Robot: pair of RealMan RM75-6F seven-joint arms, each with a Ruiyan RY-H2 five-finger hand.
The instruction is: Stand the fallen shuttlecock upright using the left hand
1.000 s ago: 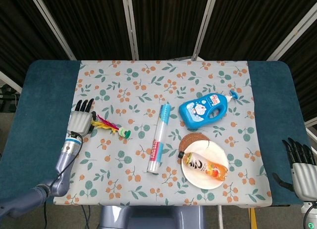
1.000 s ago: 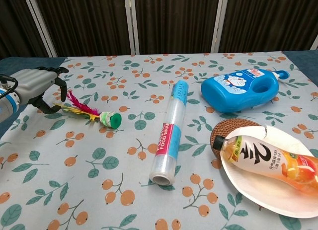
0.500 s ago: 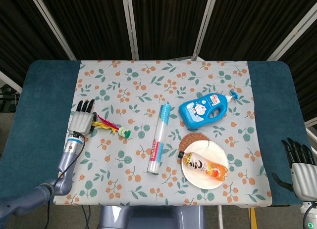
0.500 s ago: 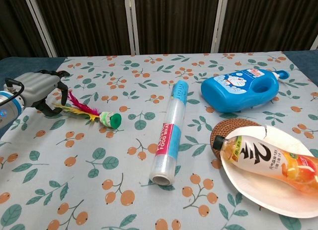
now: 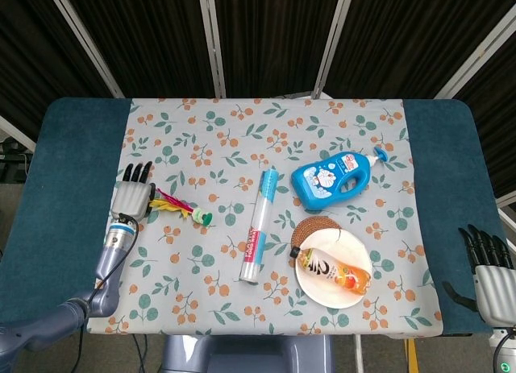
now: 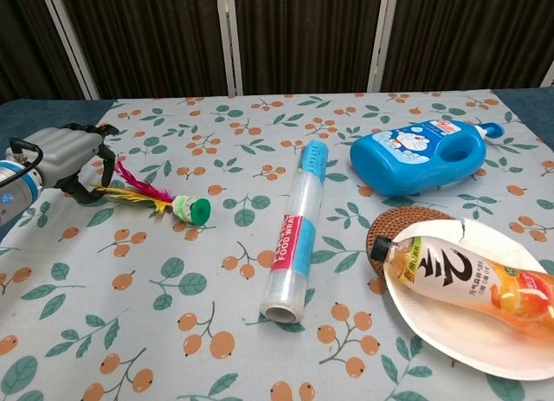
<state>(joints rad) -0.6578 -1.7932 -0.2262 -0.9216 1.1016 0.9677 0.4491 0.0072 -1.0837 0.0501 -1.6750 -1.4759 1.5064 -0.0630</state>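
The shuttlecock (image 5: 184, 209) lies on its side on the floral cloth, green base toward the middle of the table and red and yellow feathers toward the left edge. In the chest view the shuttlecock (image 6: 161, 198) is flat on the cloth. My left hand (image 5: 133, 198) sits right beside the feather tips, with its fingers apart. The chest view shows the left hand (image 6: 62, 156) arched over the feather ends, its fingers curved around them; I cannot tell if they touch. My right hand (image 5: 486, 266) hangs off the table's front right corner, fingers spread and holding nothing.
A cling film roll (image 5: 257, 225) lies lengthwise in the middle. A blue detergent bottle (image 5: 334, 180) lies at the right. Nearer the front, a paper plate (image 5: 360, 296) carries an orange drink bottle (image 5: 330, 270), beside a woven coaster (image 5: 309, 227).
My left hand has sunk slightly toward the table beside the feathers. The shuttlecock still lies in nearly the same spot. The right hand has not moved.
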